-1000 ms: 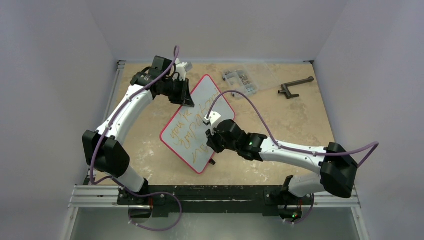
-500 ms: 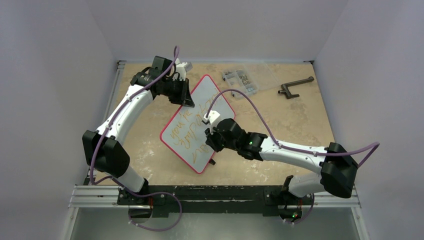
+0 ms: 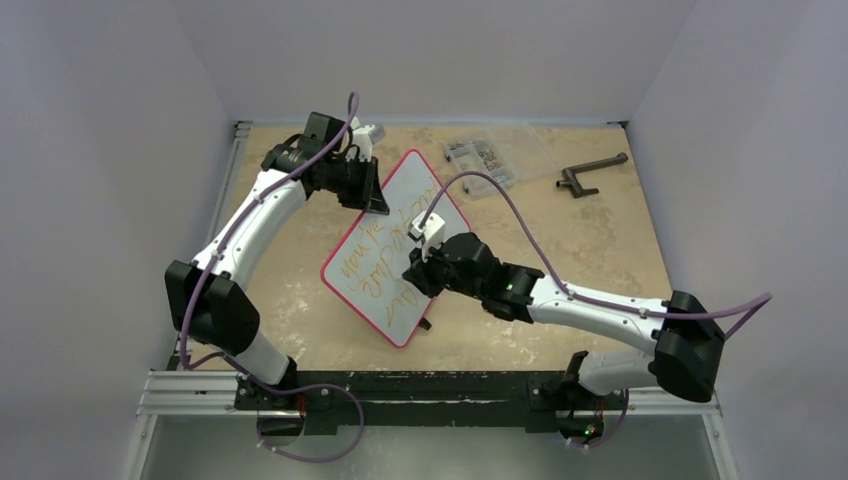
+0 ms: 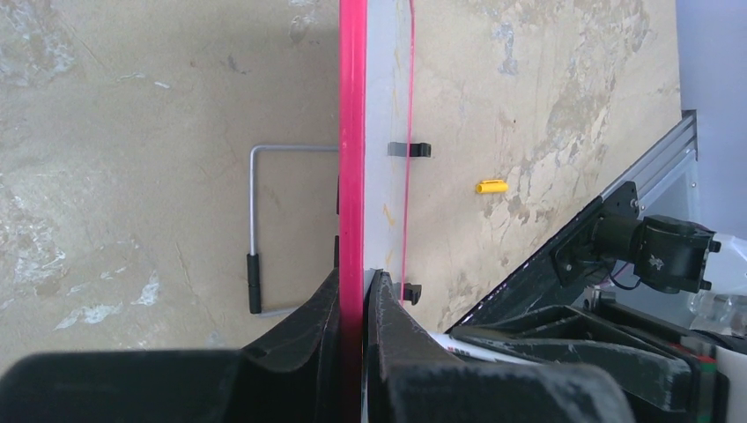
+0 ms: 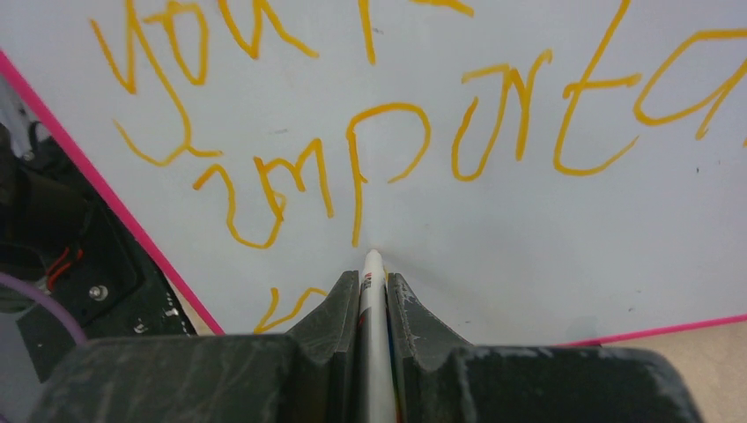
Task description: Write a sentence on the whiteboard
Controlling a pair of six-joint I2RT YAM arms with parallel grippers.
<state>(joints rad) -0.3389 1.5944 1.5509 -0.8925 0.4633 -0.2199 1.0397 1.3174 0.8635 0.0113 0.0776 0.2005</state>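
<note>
The whiteboard (image 3: 415,190), white with a red rim, stands tilted on the table. My left gripper (image 3: 374,203) is shut on its upper left rim (image 4: 352,176). The sentence (image 3: 375,265) runs in orange-yellow slanted lines starting with "you"; it fills the right wrist view (image 5: 388,141). My right gripper (image 3: 412,276) is shut on a white marker (image 5: 373,291), whose tip touches the board just under the second line. A start of a third line (image 5: 286,308) shows at the lower left.
A clear parts box (image 3: 490,157) and a dark metal handle (image 3: 590,172) lie at the back right. The board's wire stand (image 4: 255,229) sits on the table behind the board, and a small yellow cap in front of it.
My right gripper has moved a little up and left across the board with the marker. The left arm and the board have not moved.
</note>
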